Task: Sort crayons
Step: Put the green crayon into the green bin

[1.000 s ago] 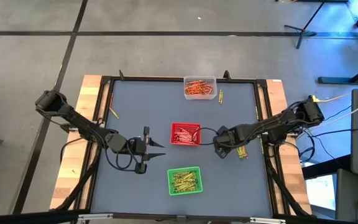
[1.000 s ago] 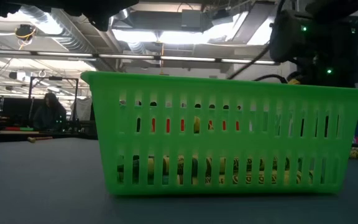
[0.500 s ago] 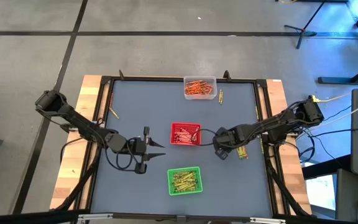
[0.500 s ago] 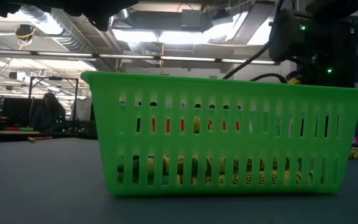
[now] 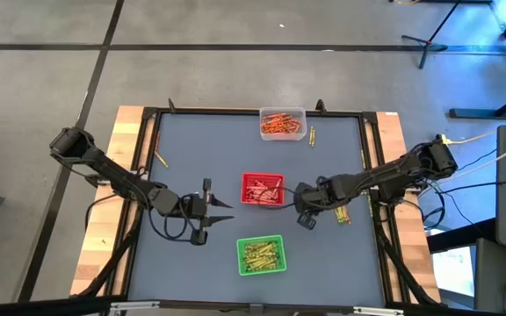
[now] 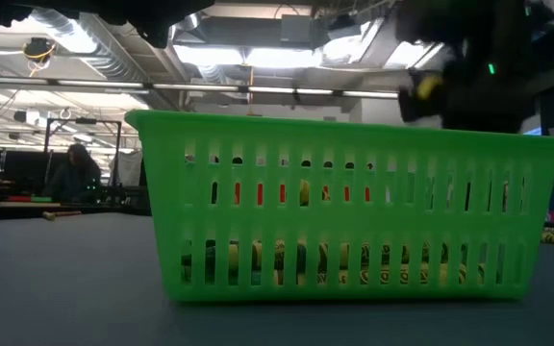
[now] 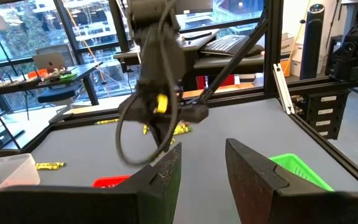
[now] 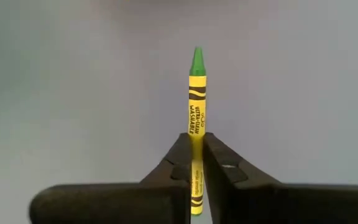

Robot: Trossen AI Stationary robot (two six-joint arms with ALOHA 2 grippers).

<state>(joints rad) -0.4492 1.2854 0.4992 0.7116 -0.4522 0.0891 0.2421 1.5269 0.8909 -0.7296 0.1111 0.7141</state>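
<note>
While the right end effector sits over the grey surface just right of the red tray in the high view, the step in hand looks like the carry: a crayon is picked and now has to reach its bin. The green tray lies near, below and to the left of it in this picture; the clear tray of orange sticks stands well apart at the far edge. A few loose crayons lie just beside the right arm. The left end effector waits left of the red tray.

From the low view, the green tray fills the picture, yellow-green sticks showing through its slots, and the right arm hangs blurred above its far right corner.

Seen from the left wrist, its own fingers stand somewhat apart with nothing between them, and the right arm hovers beyond over the surface.

Through the right wrist view, the fingers are pressed together on a green-tipped crayon, pinching its lower half so the tip points straight away from them. The next move, I judge, calls for a short swing to the green tray and a release well inside its rim.
</note>
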